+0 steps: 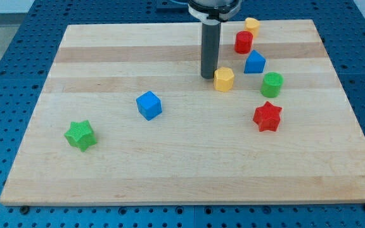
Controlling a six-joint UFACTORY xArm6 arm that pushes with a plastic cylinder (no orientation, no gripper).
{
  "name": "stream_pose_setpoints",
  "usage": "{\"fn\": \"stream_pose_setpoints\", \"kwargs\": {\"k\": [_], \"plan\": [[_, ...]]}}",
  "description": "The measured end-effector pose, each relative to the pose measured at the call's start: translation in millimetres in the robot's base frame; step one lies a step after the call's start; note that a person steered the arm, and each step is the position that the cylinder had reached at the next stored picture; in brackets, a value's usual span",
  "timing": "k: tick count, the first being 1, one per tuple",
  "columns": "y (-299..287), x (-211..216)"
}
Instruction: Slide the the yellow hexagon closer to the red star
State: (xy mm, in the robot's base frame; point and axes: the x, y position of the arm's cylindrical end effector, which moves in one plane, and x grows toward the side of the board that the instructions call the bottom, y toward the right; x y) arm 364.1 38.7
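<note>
The yellow hexagon [224, 79] lies right of the board's middle, toward the view's top. My tip [208, 76] stands right against its left side, touching or nearly so. The red star [267, 116] lies below and to the right of the hexagon, well apart from it. The rod rises straight up from the tip to the view's top edge.
A green cylinder [272, 84] and a blue block [255, 62] lie to the hexagon's right. A red cylinder [243, 42] and a yellow block [252, 26] sit near the top. A blue cube [149, 105] and a green star [80, 135] lie to the left on the wooden board [170, 171].
</note>
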Motion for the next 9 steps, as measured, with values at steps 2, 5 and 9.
{"fn": "stream_pose_setpoints", "kwargs": {"k": [2,5,9], "plan": [[39,-15],[69,-31],[50,20]]}}
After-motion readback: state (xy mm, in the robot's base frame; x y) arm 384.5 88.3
